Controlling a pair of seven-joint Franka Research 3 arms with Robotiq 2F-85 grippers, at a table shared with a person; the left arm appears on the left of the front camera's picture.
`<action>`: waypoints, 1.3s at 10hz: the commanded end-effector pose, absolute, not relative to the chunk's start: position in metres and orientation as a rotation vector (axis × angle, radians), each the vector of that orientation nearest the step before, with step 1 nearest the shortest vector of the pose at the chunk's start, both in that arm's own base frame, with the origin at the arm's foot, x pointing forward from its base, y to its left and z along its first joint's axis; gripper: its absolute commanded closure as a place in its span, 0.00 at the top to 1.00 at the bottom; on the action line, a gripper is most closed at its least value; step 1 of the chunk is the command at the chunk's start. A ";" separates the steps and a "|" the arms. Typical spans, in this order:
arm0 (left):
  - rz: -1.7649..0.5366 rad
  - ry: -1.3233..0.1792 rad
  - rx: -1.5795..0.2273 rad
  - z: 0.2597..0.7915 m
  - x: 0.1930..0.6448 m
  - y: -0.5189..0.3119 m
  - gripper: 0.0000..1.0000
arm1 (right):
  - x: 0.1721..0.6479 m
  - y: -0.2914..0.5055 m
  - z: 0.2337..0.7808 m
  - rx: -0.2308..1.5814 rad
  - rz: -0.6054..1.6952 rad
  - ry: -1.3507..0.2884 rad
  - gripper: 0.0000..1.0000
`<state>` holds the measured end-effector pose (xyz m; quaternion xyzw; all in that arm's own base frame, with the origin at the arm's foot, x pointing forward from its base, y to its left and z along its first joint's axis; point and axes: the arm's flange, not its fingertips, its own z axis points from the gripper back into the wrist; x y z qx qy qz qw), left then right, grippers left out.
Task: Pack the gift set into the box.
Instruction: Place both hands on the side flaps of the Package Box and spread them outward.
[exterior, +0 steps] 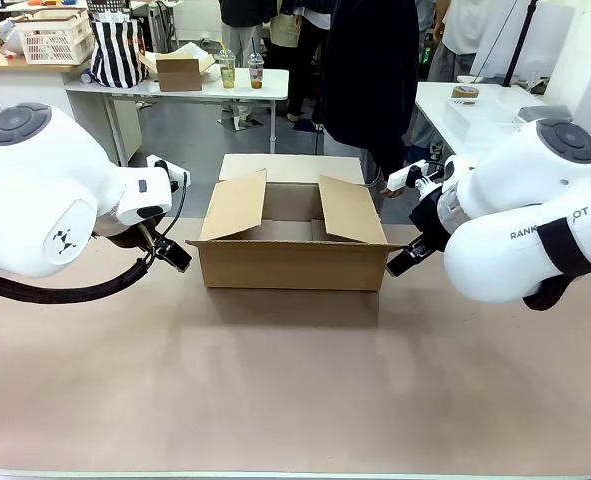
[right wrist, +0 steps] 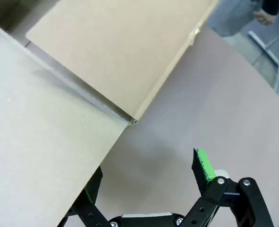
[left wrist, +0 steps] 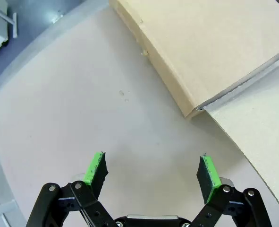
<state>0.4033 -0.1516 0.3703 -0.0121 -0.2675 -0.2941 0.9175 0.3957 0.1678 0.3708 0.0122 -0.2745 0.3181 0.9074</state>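
The box [exterior: 293, 262] stands centred on the surface [exterior: 295, 390], side flaps [exterior: 237, 205] raised. The left tool [left wrist: 152, 168] and right tool [right wrist: 146, 170] sit wide open, one at each end, probably positioned to steady it for packing

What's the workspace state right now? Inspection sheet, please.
surface: brown table, matte.
job's things: cardboard box at the far middle, flaps open.
clutter: nothing seen.
grippers: left pincer open, by the box's left end; right pincer open at its right end, one finger hidden behind a flap.
cables: black cable loops under the left arm.
surroundings: person in dark clothes behind the box; far table with a small carton and two cups.
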 end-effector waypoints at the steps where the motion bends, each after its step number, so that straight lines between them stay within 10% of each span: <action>1: -0.605 -0.551 -0.025 0.370 0.403 -0.152 1.00 | 0.396 0.168 0.371 0.026 0.656 -0.568 1.00; 6: -0.605 -0.550 -0.025 0.370 0.403 -0.152 1.00 | 0.396 0.168 0.371 0.025 0.657 -0.567 1.00; 9: -0.829 -0.094 -0.203 0.419 0.365 -0.135 1.00 | 0.368 0.131 0.427 0.086 0.656 -0.211 1.00; 13: -0.731 -0.352 -0.576 0.515 0.336 -0.109 1.00 | 0.347 0.109 0.522 0.547 0.340 -0.535 1.00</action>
